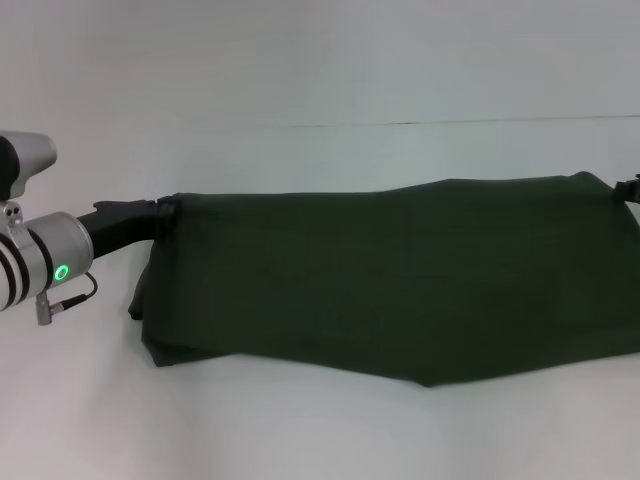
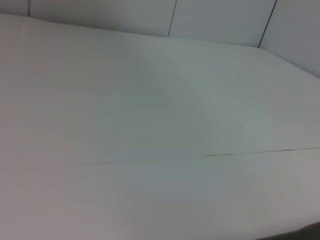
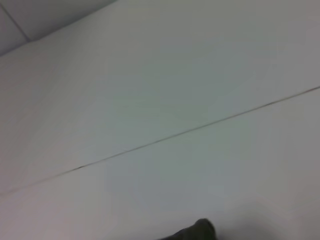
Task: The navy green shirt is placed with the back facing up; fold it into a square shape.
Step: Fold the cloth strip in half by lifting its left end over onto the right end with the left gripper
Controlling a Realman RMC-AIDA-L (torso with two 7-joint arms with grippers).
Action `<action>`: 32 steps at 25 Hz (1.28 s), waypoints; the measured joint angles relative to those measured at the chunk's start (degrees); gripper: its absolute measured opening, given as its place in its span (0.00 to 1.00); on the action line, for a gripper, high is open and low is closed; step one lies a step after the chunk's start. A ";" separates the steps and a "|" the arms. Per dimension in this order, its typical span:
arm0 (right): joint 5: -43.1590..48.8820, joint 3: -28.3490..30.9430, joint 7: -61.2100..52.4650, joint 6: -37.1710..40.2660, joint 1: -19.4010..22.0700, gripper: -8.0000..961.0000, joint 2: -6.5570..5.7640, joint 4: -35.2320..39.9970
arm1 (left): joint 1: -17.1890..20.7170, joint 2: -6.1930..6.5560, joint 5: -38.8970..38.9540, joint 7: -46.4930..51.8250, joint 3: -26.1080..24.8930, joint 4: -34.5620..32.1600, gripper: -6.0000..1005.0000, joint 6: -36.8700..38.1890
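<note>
While navy green shirt (image 1: pixel 400 280) lies stretched, left gripper (image 1: pixel 168 212) and right gripper (image 1: pixel 630 187) pinch top corners.

The large dark olive-green fabric shirt (image 1: pixel 400 280) lies stretched wide across the middle of the white tabletop (image 1: pixel 300 80), blocking passage from near edge to far edge along most of its width. The black left gripper (image 1: pixel 165 212) and black right gripper (image 1: pixel 628 188) occupy its two upper corners. Bare tabletop lies open behind the shirt, before it, and beyond its left end.
</note>
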State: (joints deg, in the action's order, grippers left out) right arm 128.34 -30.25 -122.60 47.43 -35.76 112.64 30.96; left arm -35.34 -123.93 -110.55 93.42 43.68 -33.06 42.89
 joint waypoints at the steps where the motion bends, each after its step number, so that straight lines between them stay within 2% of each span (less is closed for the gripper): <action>1: -0.36 0.02 0.00 -0.01 0.26 0.01 -0.10 0.07 | 0.10 0.00 0.03 0.00 0.00 -0.07 0.04 0.00; 11: -1.77 0.30 0.71 0.21 1.16 0.03 -0.72 0.15 | 0.76 0.00 0.80 -0.13 0.01 -0.62 0.04 0.27; 19: -2.80 0.45 2.79 1.69 1.03 0.06 -0.19 1.64 | 1.83 0.01 1.25 -0.12 0.00 -2.49 0.04 3.17; 23: -6.58 0.46 4.56 5.39 3.09 0.07 0.15 4.58 | 3.96 -0.02 4.65 0.00 -0.02 -4.36 0.05 4.94; 25: -9.21 0.47 5.82 6.33 4.70 0.13 0.52 6.30 | 5.79 -0.03 7.57 0.01 -0.02 -5.69 0.05 6.66; 28: -13.47 0.46 8.21 8.14 7.13 0.23 0.90 7.84 | 8.65 0.11 11.53 0.04 -0.08 -7.60 0.26 11.28; 32: -19.89 0.46 13.14 13.84 9.75 0.42 0.98 8.32 | 11.91 0.28 14.25 0.61 -0.10 -9.76 0.41 21.39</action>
State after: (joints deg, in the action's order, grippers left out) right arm 108.45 -29.79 -109.45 61.26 -26.01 113.62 39.27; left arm -23.43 -123.65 -96.29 94.03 43.57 -42.82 64.28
